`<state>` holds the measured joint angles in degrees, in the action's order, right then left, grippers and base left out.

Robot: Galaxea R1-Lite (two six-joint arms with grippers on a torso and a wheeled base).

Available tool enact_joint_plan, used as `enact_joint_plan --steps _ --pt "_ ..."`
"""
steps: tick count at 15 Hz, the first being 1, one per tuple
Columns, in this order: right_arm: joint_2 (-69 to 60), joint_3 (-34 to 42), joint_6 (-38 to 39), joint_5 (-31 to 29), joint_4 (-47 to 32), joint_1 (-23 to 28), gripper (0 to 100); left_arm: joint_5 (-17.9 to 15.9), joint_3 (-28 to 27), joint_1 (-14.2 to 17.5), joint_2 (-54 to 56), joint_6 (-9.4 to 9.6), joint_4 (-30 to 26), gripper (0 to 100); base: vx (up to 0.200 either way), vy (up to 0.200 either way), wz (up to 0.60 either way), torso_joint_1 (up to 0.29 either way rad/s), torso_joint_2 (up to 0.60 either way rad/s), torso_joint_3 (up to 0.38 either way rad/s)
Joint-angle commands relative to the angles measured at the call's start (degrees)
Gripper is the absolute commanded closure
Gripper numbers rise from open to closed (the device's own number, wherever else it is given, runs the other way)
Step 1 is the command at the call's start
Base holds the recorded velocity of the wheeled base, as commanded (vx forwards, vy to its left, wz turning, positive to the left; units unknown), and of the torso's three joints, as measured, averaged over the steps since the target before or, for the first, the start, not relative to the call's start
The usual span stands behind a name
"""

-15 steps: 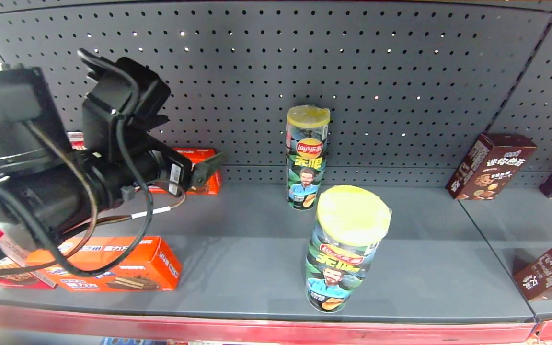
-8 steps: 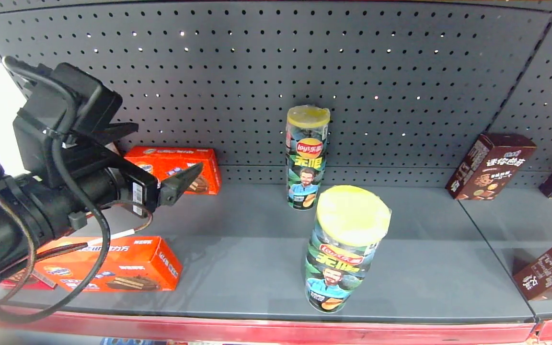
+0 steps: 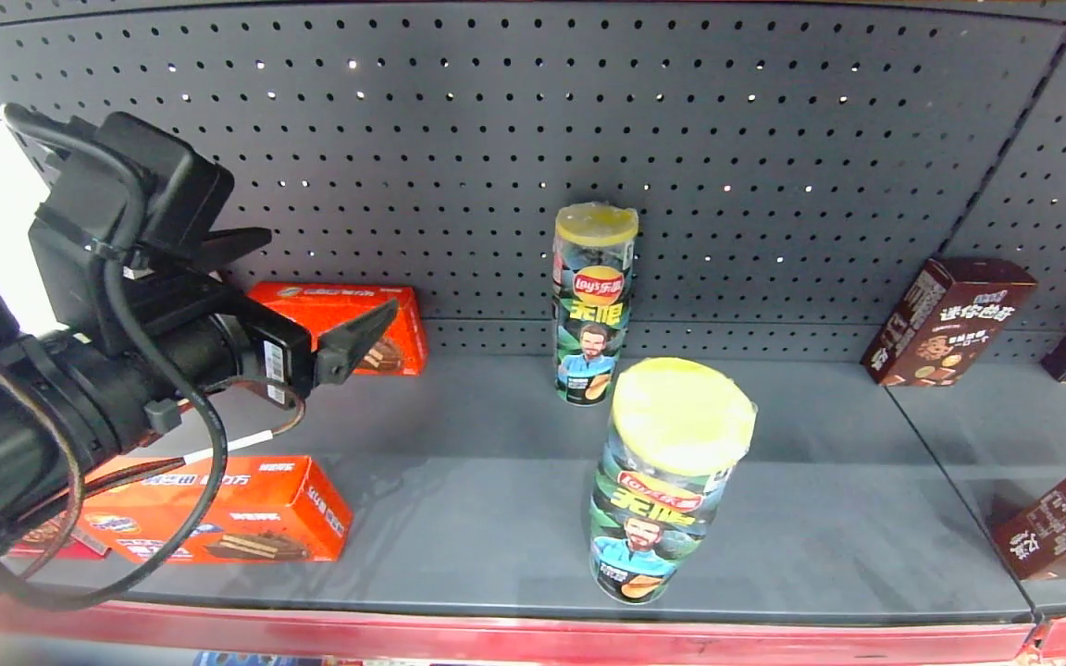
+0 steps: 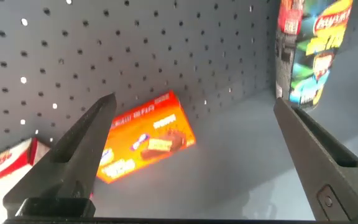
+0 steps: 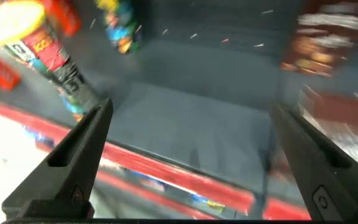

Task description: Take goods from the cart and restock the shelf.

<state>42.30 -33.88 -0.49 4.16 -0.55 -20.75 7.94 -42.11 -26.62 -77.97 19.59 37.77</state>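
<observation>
While the left gripper hangs over the shelf's left end, jaws spread wide and empty, an orange box lies just behind it. Right gripper: equally wide, holding nothing. Front chip can stands mid-shelf near the edge; rear chip can stands by the pegboard.

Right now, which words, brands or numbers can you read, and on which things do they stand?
Front can: a logo and large characters, not quoted here.
Back can: the same print.
Orange box: white characters, too small to read.
Brown box: pale print, too small to read.
</observation>
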Motion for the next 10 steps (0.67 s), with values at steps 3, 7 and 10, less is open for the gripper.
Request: enact_joint_plan --steps 3,7,10 --pt "20.98 -2.25 -3.2 2.0 4.33 -10.8 0 -0.11 0.62 1.4 -0.69 -0.61 0.2 0 0.0 0.0 0.0 0.0 0.0 0.0" --pt "25.46 -2.25 -3.29 2.26 5.03 -16.43 0 -0.2 1.33 1.75 -0.6 -0.61 1.26 0 0.0 0.0 0.0 0.0 0.0 0.0" --pt "26.69 -2.16 -4.79 3.67 5.03 -18.28 0 -0.2 1.94 1.84 -0.69 -0.61 2.14 0 0.0 0.0 0.0 0.0 0.0 0.0"
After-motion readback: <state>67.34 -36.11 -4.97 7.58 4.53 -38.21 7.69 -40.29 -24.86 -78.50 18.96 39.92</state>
